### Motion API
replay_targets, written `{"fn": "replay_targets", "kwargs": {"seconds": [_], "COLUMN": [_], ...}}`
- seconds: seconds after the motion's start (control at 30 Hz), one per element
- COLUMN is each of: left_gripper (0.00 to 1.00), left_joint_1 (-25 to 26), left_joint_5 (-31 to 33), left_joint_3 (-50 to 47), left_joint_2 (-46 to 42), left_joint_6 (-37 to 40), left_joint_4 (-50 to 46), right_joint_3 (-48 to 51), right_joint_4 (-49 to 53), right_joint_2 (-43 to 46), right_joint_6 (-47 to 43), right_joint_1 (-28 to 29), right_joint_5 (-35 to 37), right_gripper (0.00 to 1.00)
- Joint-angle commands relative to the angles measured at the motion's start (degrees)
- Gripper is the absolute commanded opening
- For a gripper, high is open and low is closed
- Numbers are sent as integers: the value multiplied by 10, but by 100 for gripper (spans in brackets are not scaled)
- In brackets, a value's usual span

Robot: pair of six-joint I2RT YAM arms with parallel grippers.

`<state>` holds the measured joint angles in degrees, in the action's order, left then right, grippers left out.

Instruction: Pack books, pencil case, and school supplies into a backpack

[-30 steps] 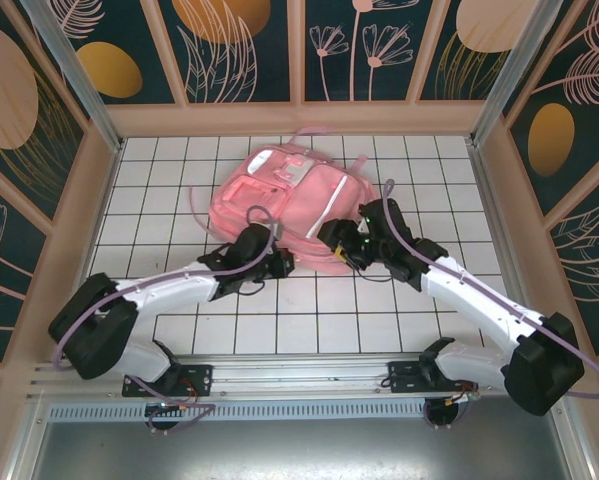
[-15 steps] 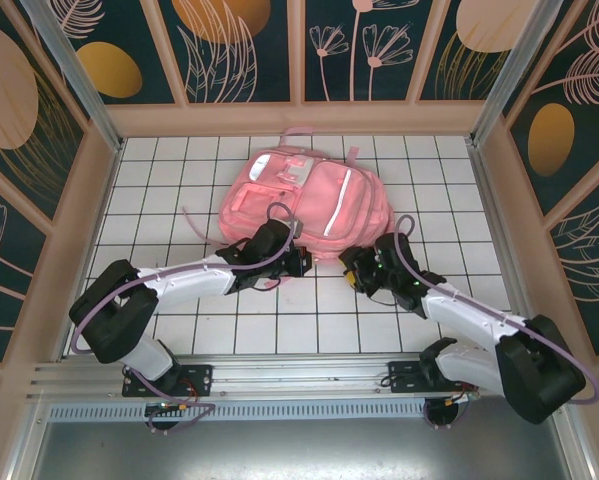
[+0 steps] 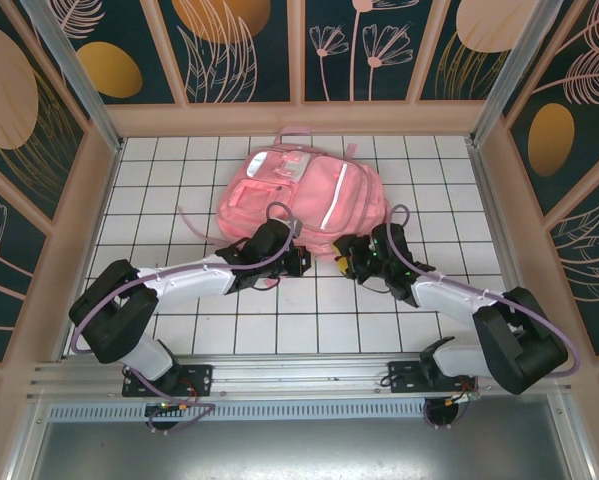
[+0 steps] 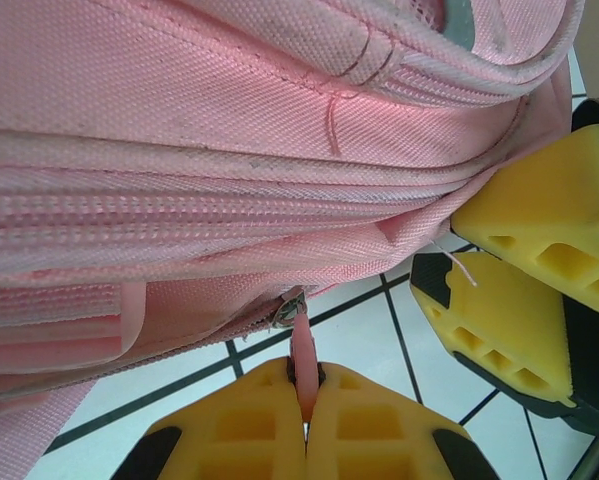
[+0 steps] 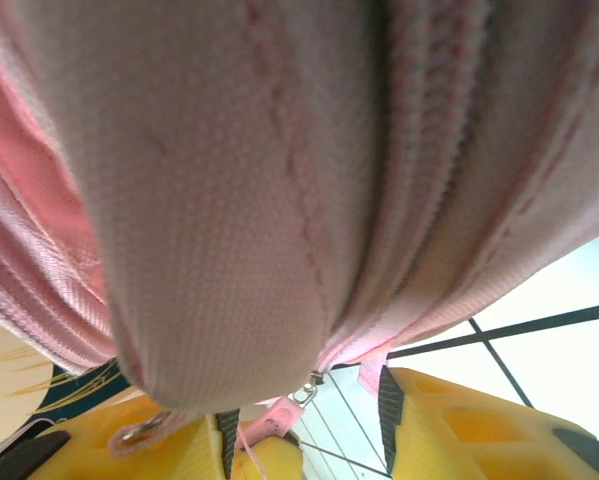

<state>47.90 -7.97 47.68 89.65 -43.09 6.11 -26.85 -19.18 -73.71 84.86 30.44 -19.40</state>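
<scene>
Backpack (image 3: 304, 200) lies flat mid-desk (image 3: 179, 170), near edge toward the arms. Left end effector (image 4: 306, 375) is pressed together on a pink zipper pull (image 4: 304, 360). Right end effector (image 5: 339, 410) is spread at the backpack's near edge, not gripping. Best practice, as judged: close squarely on that edge, then draw the pull along the zip, low and steady.

No readable text or label — backpack (image 3: 309, 195) included.

- The table (image 3: 329, 330) was viewed from high above and behind, facing downward.
- The backpack (image 3: 309, 195) hem at that frame's centre was seen close-up by both wrist views.
</scene>
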Motion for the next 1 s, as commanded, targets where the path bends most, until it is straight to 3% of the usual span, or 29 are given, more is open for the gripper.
{"fn": "replay_targets", "kwargs": {"seconds": [0.0,0.23,0.57,0.67,0.73,0.83,0.97], "left_gripper": [0,0,0,0,0,0,0], "left_joint_1": [1,1,2,2,1,1,1], "left_joint_5": [1,8,12,11,13,19,33], "left_joint_3": [2,0,-7,-11,-14,-21,-32], "left_joint_2": [-20,-18,-26,-30,-33,-38,-48], "left_joint_6": [11,7,4,4,6,10,13], "left_joint_4": [20,23,24,25,24,23,22], "right_joint_3": [-32,-26,-42,-57,-66,-77,-93], "right_joint_4": [-44,-3,-36,-51,-64,-66,-67], "right_joint_2": [15,49,-32,-61,-77,-81,-77], "right_joint_6": [-1,-7,12,22,36,64,91], "right_joint_1": [6,20,17,18,18,18,18], "right_joint_5": [-9,34,22,17,11,12,13], "right_gripper": [41,44,44,34,17,0,0]}}
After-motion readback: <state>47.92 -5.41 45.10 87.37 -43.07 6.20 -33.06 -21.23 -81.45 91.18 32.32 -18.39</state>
